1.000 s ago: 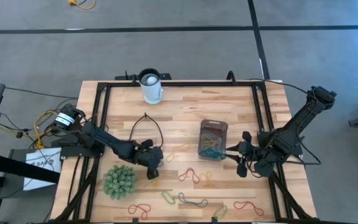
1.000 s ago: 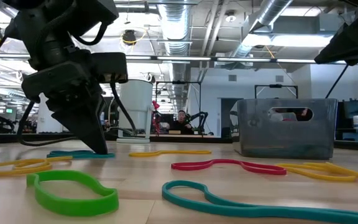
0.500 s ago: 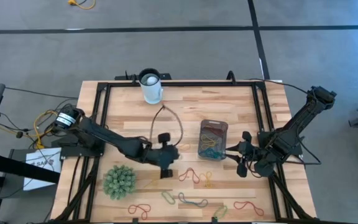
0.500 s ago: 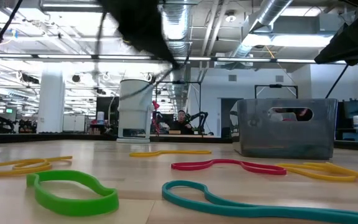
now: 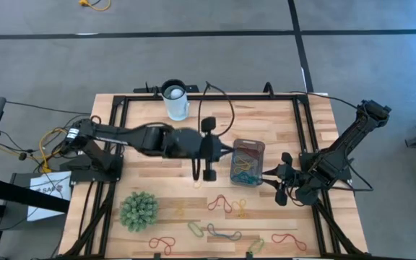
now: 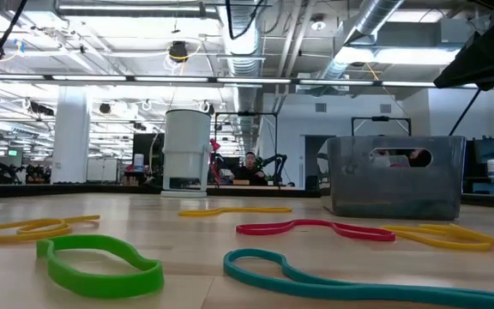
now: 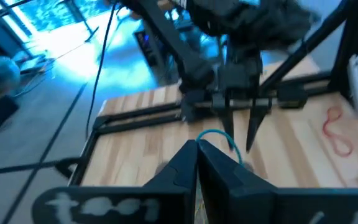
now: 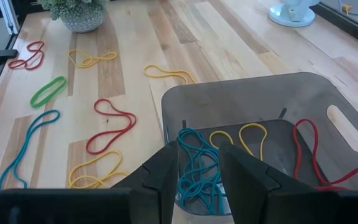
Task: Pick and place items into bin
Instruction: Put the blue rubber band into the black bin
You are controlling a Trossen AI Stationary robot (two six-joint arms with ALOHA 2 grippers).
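Observation:
My left gripper (image 5: 224, 150) hangs above the table's middle, just left of the bin (image 5: 248, 162), and is shut on a teal loop (image 7: 219, 138). The clear grey bin holds several coloured loops (image 8: 197, 162). My right gripper (image 8: 199, 171) stands open at the bin's right side (image 5: 284, 186), with nothing between its fingers. More loops lie flat on the wood: red (image 5: 219, 204), yellow (image 5: 241, 210), green (image 6: 101, 264), teal (image 6: 333, 281). My left gripper pinches the teal loop between its two shut fingertips (image 7: 196, 149). A short bow of the loop (image 7: 221, 135) sticks out past the tips. The fingers point nearly level toward the table's right side. The loop is lifted clear of the table.
A green spiky ball (image 5: 138, 211) sits at the near left and a white cup (image 5: 175, 101) at the far edge. A black rail frame (image 5: 208, 97) runs around the table top. Bare wood lies between the cup and the bin.
My left gripper has risen from the table beside the spiky ball and swung toward the far right, up to the bin. It has tipped from pointing down to nearly level. The teal loop that lay under it has left the table with it.

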